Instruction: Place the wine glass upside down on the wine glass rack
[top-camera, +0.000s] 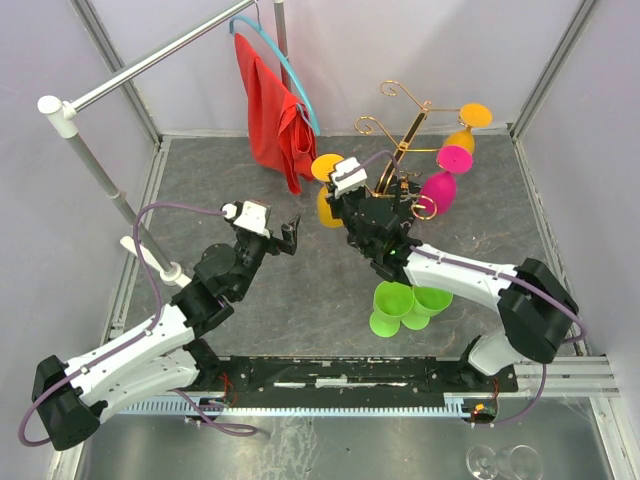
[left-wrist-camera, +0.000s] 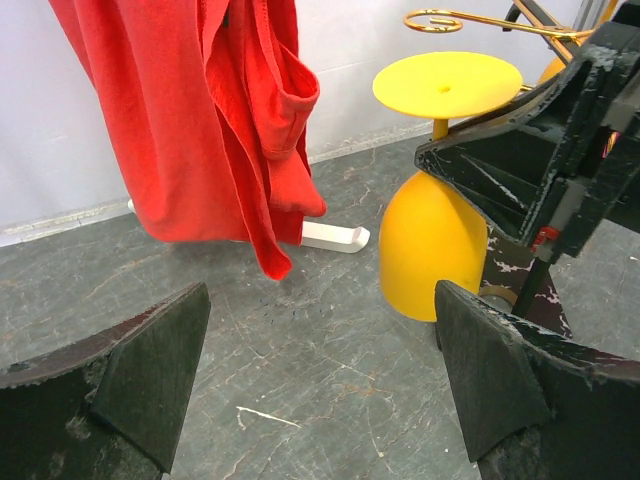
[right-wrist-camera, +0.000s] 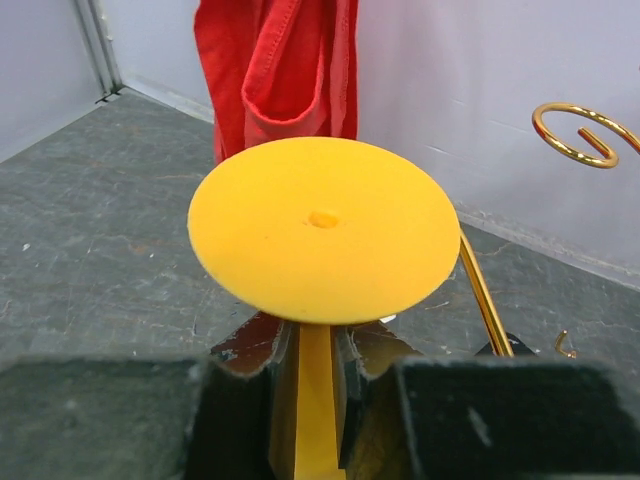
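— Where is the yellow wine glass (top-camera: 326, 167)?
— It is held foot up and bowl down, just left of the gold rack (top-camera: 405, 150) and beside its black base. The right gripper (right-wrist-camera: 315, 365) is clamping the stem just under the foot, with fingers pressing from both sides.
— Is the bowl touching the table (top-camera: 220, 180)?
— No; it is riding well above it.
— What is crowding it?
— A red cloth (top-camera: 270, 110) on a blue hanger (top-camera: 290, 60) is hanging just behind, to the left. A pink glass (top-camera: 438, 190) and an orange glass (top-camera: 462, 138) are hanging tilted on the rack's right side. Green cups (top-camera: 405, 305) are clustering beneath the right forearm.
— And the left gripper (left-wrist-camera: 318, 380)?
— It is hovering with its jaws spread wide, gripping nothing. It is facing the glass from the left, apart from it.
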